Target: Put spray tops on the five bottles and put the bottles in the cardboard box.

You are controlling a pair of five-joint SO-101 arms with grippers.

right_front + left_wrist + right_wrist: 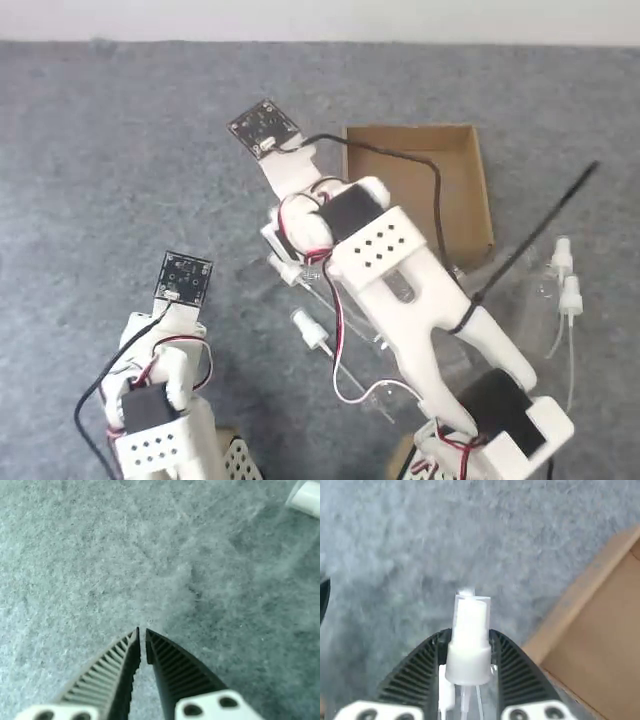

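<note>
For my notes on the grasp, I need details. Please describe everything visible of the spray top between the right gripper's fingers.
The spray top is white, plastic by its look: a narrow head joined to a wider round collar, with a thin tube running back from the collar. The right gripper is shut on it, a ribbed black finger against each side of the collar. It points away from the wrist, over grey carpet, near the cardboard box.

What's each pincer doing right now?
Left pincer: closed, holding nothing.
Right pincer: closed on a white spray top.
</note>
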